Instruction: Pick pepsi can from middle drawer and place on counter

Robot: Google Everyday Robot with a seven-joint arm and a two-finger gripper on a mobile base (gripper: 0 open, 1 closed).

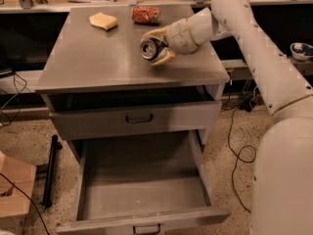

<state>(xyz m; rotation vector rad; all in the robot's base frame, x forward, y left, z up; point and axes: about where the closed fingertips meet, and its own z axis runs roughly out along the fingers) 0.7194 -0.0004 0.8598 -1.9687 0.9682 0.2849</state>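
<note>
My gripper point(157, 47) is over the right half of the counter point(98, 58), opening around the pepsi can point(148, 49). The can lies sideways between the two pale fingers, its silver lid facing the camera, low over the steel top; I cannot tell if it touches. The middle drawer point(142, 190) is pulled fully out below, its grey floor bare. My white arm reaches in from the right.
A red soda can point(145, 14) lies on its side at the counter's back. A yellow sponge point(103, 20) sits at the back left. The upper drawer point(137, 119) stands slightly open. Cables lie on the floor at right, a cardboard box point(14, 190) at left.
</note>
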